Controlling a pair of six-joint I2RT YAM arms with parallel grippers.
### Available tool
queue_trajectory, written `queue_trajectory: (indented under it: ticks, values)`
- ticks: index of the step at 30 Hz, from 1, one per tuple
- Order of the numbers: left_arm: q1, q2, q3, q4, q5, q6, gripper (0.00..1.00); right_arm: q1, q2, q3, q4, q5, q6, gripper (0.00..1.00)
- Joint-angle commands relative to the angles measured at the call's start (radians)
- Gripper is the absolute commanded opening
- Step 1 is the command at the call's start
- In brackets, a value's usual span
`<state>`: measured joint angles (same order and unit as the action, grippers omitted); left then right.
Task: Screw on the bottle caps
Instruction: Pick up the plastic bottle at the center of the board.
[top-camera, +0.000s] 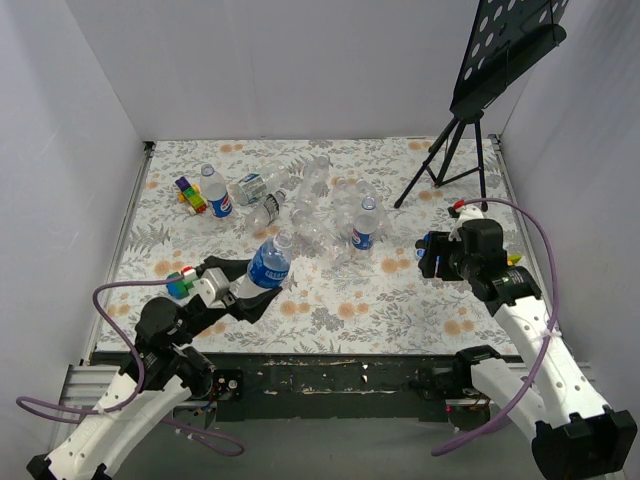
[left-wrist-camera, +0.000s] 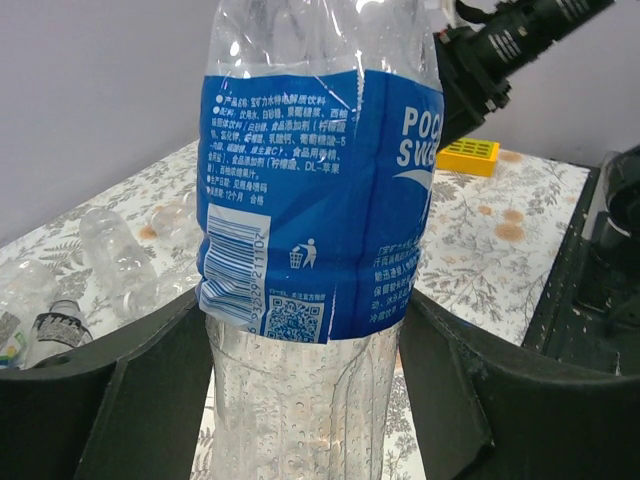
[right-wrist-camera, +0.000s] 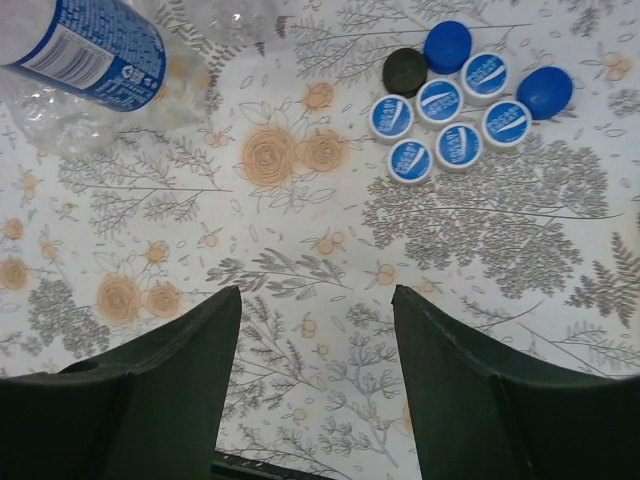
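Bottle caps, blue, lay clustered on the floral worktop beyond the right jaws' tips, off to one side; those jaws stood apart, nothing between. A blue-labelled bottle sat gripped between the left jaws. More bottles lay beyond them.

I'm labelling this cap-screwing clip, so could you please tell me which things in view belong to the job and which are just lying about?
Job: blue-labelled bottle held by the left end effector; other bottles; cluster of bottle caps.
Lying about: music stand; coloured toy blocks; yellow block.
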<state>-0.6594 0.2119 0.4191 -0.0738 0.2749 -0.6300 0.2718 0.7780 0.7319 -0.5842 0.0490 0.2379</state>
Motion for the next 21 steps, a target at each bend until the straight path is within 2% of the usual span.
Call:
queue_trajectory:
  ticks: [1,6,10,14,21]
  values:
    - [0.004,-0.037,-0.049,0.055,0.107,0.046,0.03,0.004,0.012,0.101,0.006,-0.202,-0.029,0.68]
    - [0.003,0.033,-0.043,0.098,0.151,0.052,0.03,0.004,-0.059,0.185,0.063,-0.380,-0.084,0.67]
    - [0.003,0.150,-0.003,0.141,0.213,0.061,0.04,0.006,-0.077,0.260,0.107,-0.572,-0.086,0.73]
    - [0.004,0.276,0.046,0.207,0.285,0.065,0.03,0.009,-0.091,0.274,0.256,-0.777,-0.016,0.82]
    - [0.004,0.429,0.084,0.311,0.380,0.035,0.03,0.035,-0.085,0.245,0.521,-0.931,0.105,0.83]
